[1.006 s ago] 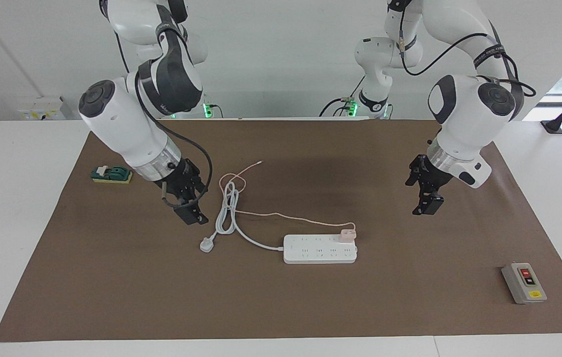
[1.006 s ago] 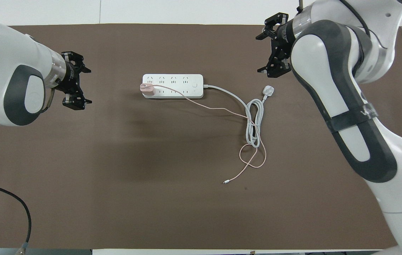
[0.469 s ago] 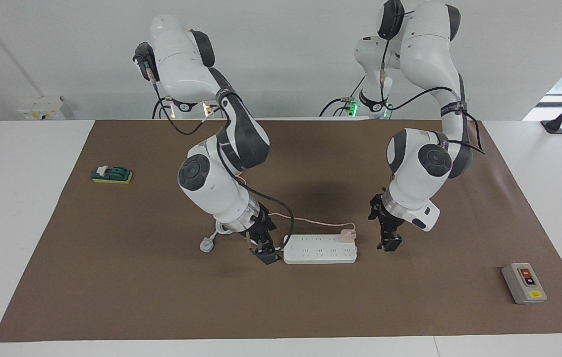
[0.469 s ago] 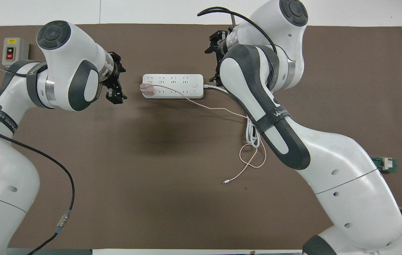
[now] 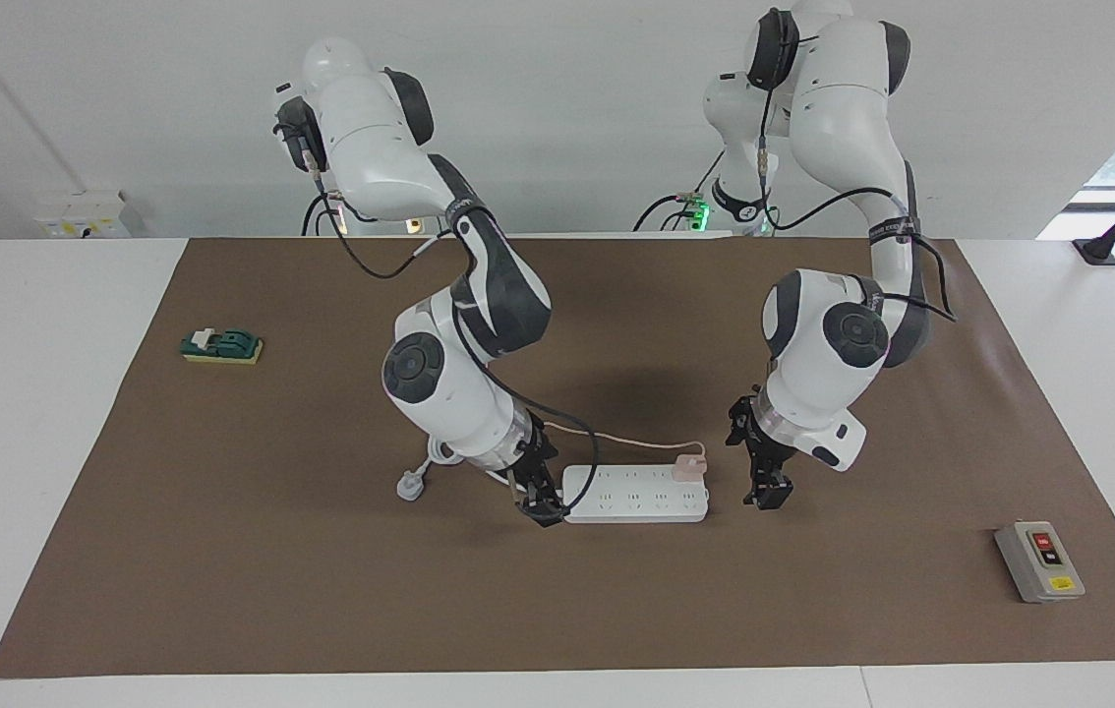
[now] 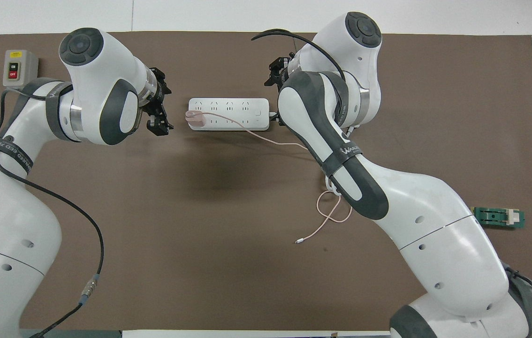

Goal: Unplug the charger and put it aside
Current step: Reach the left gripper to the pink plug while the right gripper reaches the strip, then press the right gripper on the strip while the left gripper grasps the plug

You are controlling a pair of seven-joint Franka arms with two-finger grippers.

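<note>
Charger (image 5: 688, 468) plugged into the power strip (image 5: 631, 500), in the socket row nearer the robots, at the strip's end toward the left arm; not yet pulled. Thin pink cable (image 5: 616, 440) ran from it over the tabletop (image 5: 322, 590) toward the right arm's end.

Left end effector (image 5: 770, 492) hung low just beside that end of the strip, apart from the charger, fingers spread wide, nothing held. Right end effector (image 5: 540, 506) sat low at the strip's cord end, touching it or very nearly so; it was wide open, and no grip on anything showed.

Judged as the approach before the pull: strip about to be braced at one end, charger about to be grasped at the other.

- Called for bringing the left end effector over the small cube, one finger on each flat side, seated low on the body and clear of the cable.
- Called for a firm squeeze, since the cube looked small and smooth.
- Needed a straight lift along the prongs, with no sideways twist.
- Needed the strip pressed down throughout, as it would otherwise likely rise with the charger.
- Worth watching the trailing cable for drag when setting the charger aside.
</note>
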